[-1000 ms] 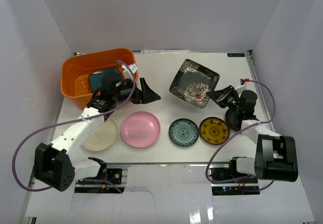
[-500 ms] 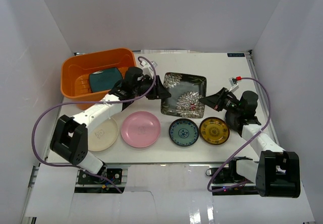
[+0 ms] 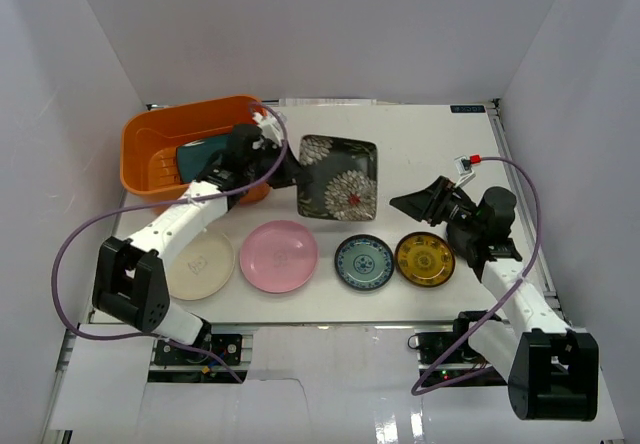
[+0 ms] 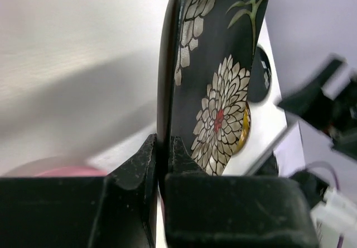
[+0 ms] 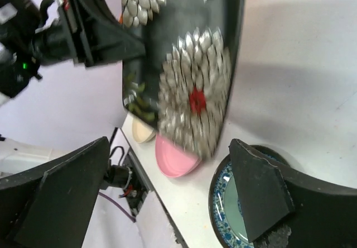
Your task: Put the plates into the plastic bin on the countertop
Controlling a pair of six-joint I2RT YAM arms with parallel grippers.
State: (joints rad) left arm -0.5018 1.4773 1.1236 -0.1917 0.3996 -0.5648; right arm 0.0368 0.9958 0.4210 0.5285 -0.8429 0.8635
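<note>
The left gripper point(image 3: 288, 172) is gripping the black square plate point(image 3: 338, 176) with white flowers by its left edge. In the left wrist view its two fingers point(image 4: 131, 167) are pinching the rim tightly from both sides, and the plate is standing on edge out of them. The plate is hanging tilted just right of the orange bin point(image 3: 150, 124), with its flowered face turned up toward the overhead camera, and it is casting a shadow on the white countertop point(image 3: 430, 134)

The right gripper point(image 3: 415, 200) is sitting just to the right of that plate, apart from it, with its jaws spread wide and nothing between them. In the right wrist view both fingers point(image 5: 61, 203) are standing well apart, and the flowered plate is showing beyond the gap

A teal plate point(image 3: 193, 151) is lying inside the bin, partly hidden by the left arm. Four round plates are lying flat in a row along the near side of the countertop: a cream plate point(image 3: 200, 264) at the left, a pink plate point(image 3: 279, 255) beside it, then a small blue-patterned plate point(image 3: 363, 262) and a yellow-patterned plate point(image 3: 424, 258) just beside each other. The cream plate and the pink plate are touching or nearly so, and I cannot tell which. The yellow-patterned plate is lying close to the right arm
</note>
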